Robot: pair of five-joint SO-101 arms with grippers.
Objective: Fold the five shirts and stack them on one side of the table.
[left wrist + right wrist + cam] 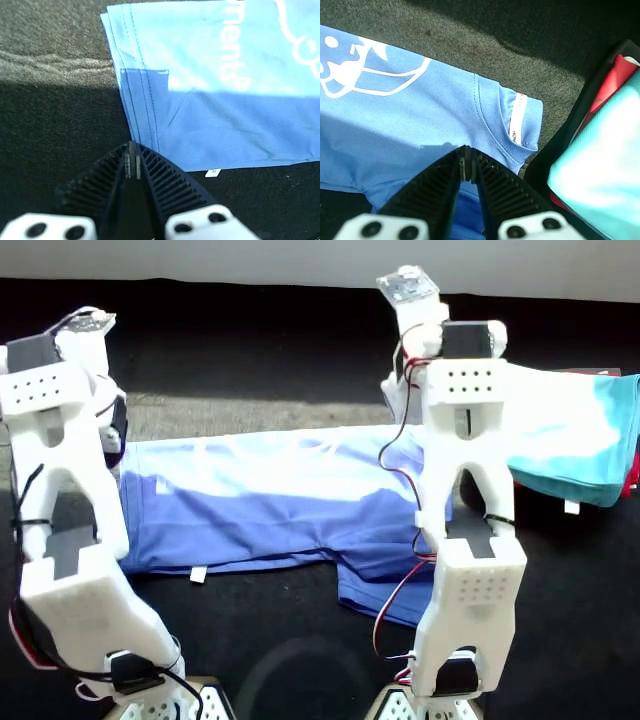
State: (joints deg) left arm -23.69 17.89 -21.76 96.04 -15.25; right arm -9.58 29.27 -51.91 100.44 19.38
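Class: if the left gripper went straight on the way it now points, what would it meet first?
Probably the stitched edge of the blue shirt, just ahead of the left gripper; depth is unclear.

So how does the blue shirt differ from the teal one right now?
The blue shirt lies spread flat across the middle of the table; the teal shirt sits at the side atop a red garment. Blue carries white print; teal shows none. Both lie partly in sunlight.
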